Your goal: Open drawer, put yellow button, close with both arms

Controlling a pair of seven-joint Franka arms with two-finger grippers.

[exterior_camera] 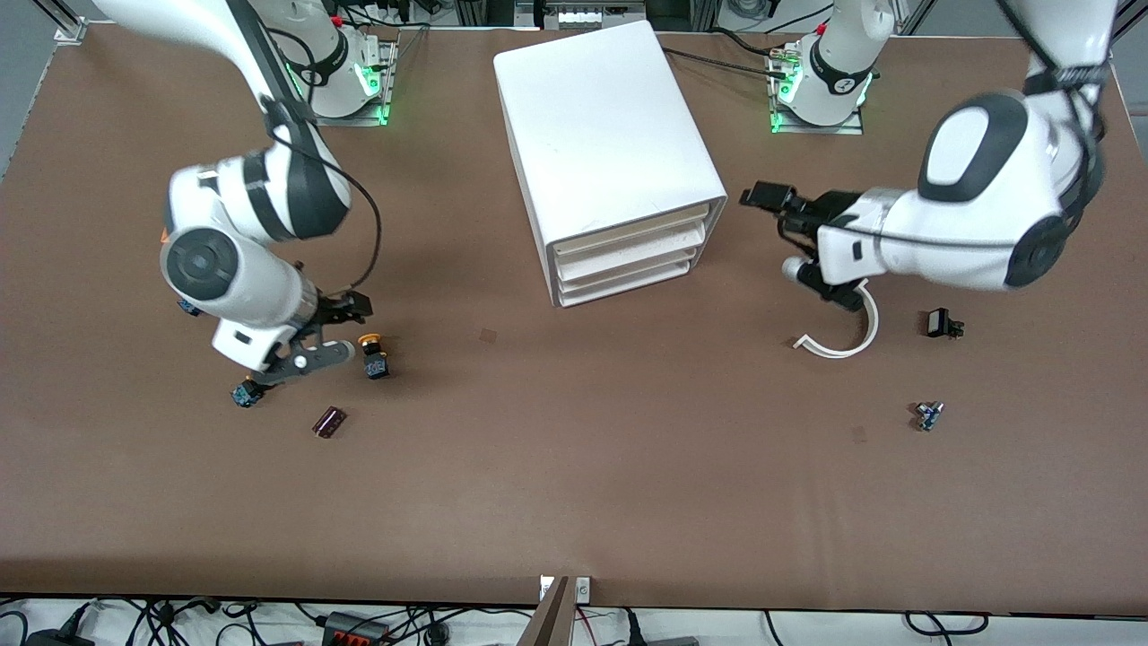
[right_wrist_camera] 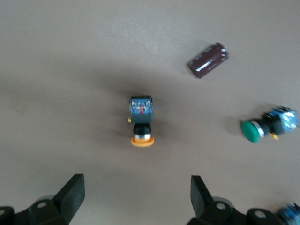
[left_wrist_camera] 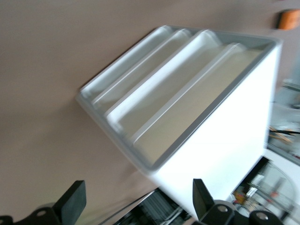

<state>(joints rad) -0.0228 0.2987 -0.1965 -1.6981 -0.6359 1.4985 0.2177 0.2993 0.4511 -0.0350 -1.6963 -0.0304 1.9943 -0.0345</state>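
Drawer unopened, button untouched on table; right gripper wide above button, left gripper wide facing cabinet

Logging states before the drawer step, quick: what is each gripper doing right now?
Left gripper: open, empty, beside the cabinet, facing its drawers.
Right gripper: open, empty, over the yellow button.

Bare table w/ free room around yellow button; green button & capacitor nearby.
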